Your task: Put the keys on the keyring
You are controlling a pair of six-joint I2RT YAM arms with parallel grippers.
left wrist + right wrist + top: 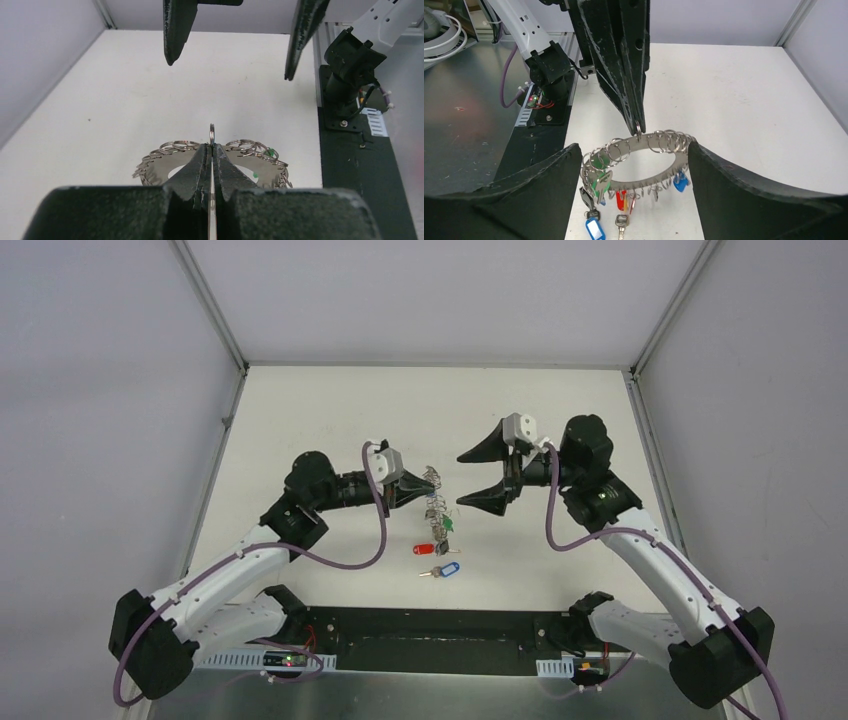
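Keyring held above table, left gripper pinched on a rim loop; right gripper spread wide beside it. Red key, blue key loose below. Next, likely: right grips the keyring.

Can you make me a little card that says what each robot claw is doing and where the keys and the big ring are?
Left claw: shut, pinching a small loop on the keyring, holding it up above the table
Right claw: open, empty, facing the keyring
Red-tagged key: lying loose on the table
Blue-tagged key: on the table beside the red one
Job done: not yet
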